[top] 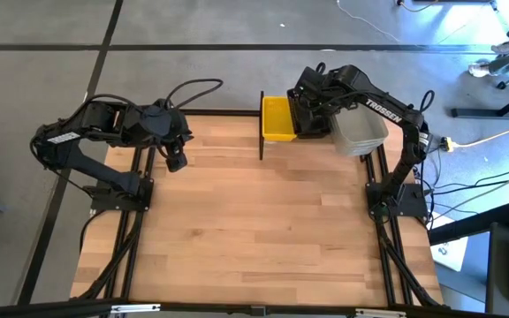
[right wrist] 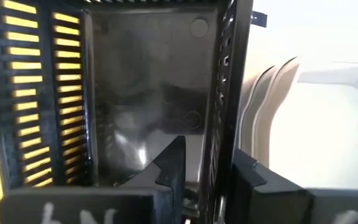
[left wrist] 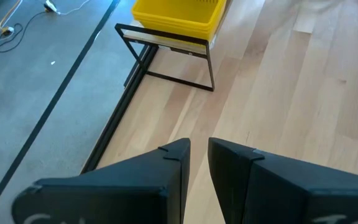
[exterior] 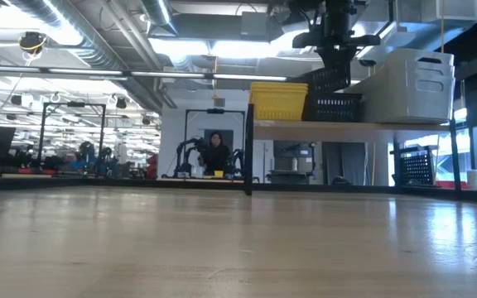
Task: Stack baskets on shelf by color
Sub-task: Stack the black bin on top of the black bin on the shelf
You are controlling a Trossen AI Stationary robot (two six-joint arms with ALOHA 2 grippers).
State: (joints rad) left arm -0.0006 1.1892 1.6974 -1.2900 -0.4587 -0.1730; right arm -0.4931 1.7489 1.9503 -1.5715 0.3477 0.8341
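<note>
The right gripper (right wrist: pixel 204 168), fingers parted astride the side wall of the black slatted plastic basket (right wrist: pixel 148 93), hangs over the light wooden shelf (exterior: pixel 346 126), seating it between the yellow (top: pixel 278 118) and whitish-grey stacks (top: pixel 360 131), apparently to keep colours grouped.

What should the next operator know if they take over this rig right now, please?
Left gripper: slightly open, empty, hovering over the table's left side, waiting.
Right gripper: open, jaws astride one wall of the top black basket.
On the shelf: yellow baskets, black baskets and whitish baskets, one stack per colour.
Done: I see no basket off the shelf.
Left: the top black basket looks tilted. Probably check that it seats, then lift the right arm clear.
</note>
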